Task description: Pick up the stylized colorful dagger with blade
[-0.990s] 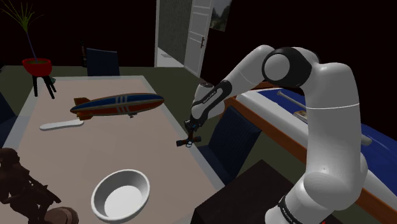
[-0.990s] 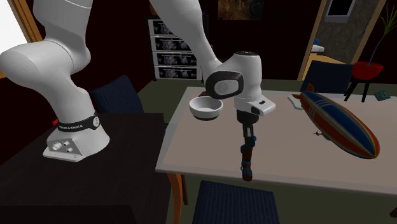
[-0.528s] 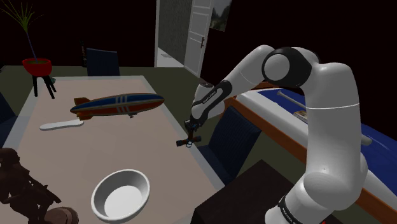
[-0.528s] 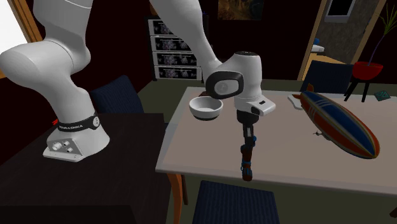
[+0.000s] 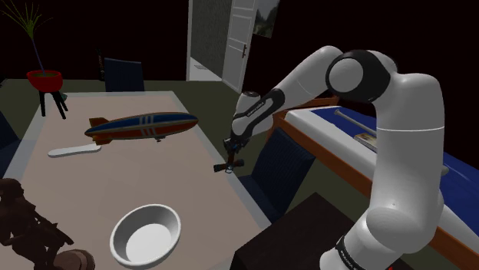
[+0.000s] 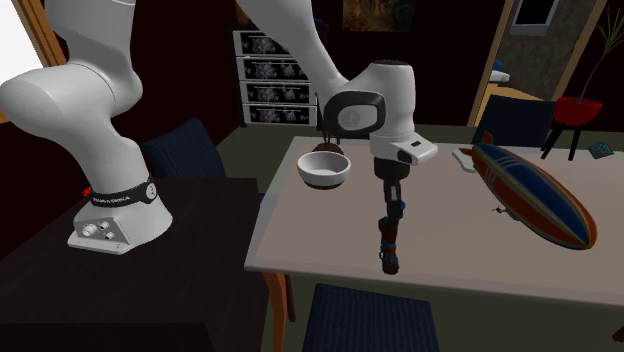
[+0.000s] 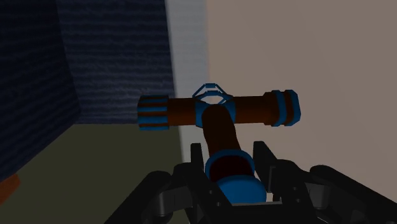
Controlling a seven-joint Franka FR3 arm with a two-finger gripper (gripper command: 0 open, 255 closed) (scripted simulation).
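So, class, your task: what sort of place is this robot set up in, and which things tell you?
Most likely a dining room in a house: a long table with dark blue chairs drawn up, a white bowl on it, and a white panelled door behind.

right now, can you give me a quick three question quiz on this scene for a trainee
1. True or false: the black fingers are shut on the brown and blue dagger.
2. The white round bowl holds: A nothing, B the dagger, C a ball.
3. Fill in: in the shoulder view, the blue and red striped airship model lies to the dagger's ____.
Key: 1 true; 2 A; 3 left.
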